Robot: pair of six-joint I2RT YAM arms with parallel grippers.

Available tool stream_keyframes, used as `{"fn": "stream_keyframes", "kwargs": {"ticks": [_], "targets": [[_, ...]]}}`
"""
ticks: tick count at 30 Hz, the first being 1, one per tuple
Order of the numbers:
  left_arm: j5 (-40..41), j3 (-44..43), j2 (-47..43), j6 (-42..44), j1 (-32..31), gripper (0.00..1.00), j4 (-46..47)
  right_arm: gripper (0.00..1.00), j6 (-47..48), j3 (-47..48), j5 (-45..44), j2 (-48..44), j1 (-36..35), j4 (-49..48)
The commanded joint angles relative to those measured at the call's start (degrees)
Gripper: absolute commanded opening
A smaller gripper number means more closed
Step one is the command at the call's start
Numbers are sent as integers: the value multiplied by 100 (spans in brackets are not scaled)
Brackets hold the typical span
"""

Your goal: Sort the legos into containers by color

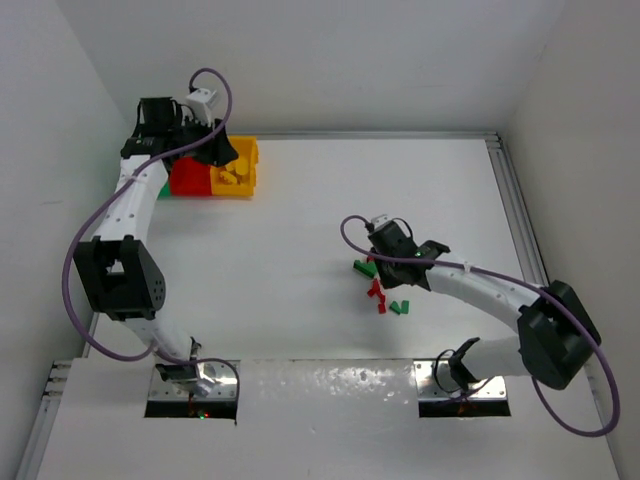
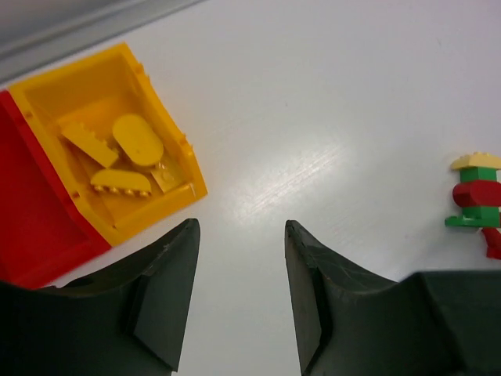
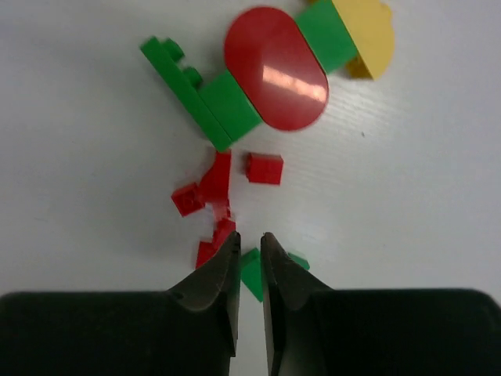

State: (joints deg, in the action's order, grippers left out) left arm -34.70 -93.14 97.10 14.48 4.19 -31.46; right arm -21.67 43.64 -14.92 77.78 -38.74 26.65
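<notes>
My right gripper (image 3: pixel 249 236) is low over the loose legos on the table, nearly shut above a small green lego (image 3: pixel 252 270) that shows in the narrow gap between its fingers. Several red legos (image 3: pixel 211 188) lie just ahead of it, and another green one (image 3: pixel 298 261) lies beside the right finger. Beyond them is a joined piece: a green plate (image 3: pixel 196 94), a red oval (image 3: pixel 275 69) and a yellow part (image 3: pixel 364 31). My left gripper (image 2: pixel 241 225) hangs open and empty beside the yellow container (image 2: pixel 168 117), which holds several yellow legos (image 2: pixel 138 139). The red container (image 2: pixel 31 211) adjoins it.
The containers (image 1: pixel 240 165) stand at the far left against the back rail, the green one (image 1: pixel 162 188) mostly hidden by my left arm. The lego pile (image 1: pixel 385 298) lies right of centre. A metal rail (image 1: pixel 520 220) runs along the table's right edge.
</notes>
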Motion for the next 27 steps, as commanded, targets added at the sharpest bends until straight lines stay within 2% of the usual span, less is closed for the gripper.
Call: {"fn": "stream_keyframes", "kwargs": {"ticks": [1,7,11,20,23,27], "targets": [[-108,156,-270,-86,83,45,-351,17,-881,-232,-371,-534,155,357],[-134,463,-516,-50,-23,45,-466,20,-1866,-953,-451,-1080,841,684],[-248,595,-560,-191,-41,45,-475,29,-1841,-1225,-118,-1257,851,297],[-222,683,-692,-191,-50,45,-510,30,-1841,-1375,173,-940,851,226],[-222,683,-692,-191,-58,45,-510,26,-1797,-1384,208,-1019,842,191],[-213,675,-684,-191,-49,45,-527,28,-1797,-1375,156,-1212,842,331]]}}
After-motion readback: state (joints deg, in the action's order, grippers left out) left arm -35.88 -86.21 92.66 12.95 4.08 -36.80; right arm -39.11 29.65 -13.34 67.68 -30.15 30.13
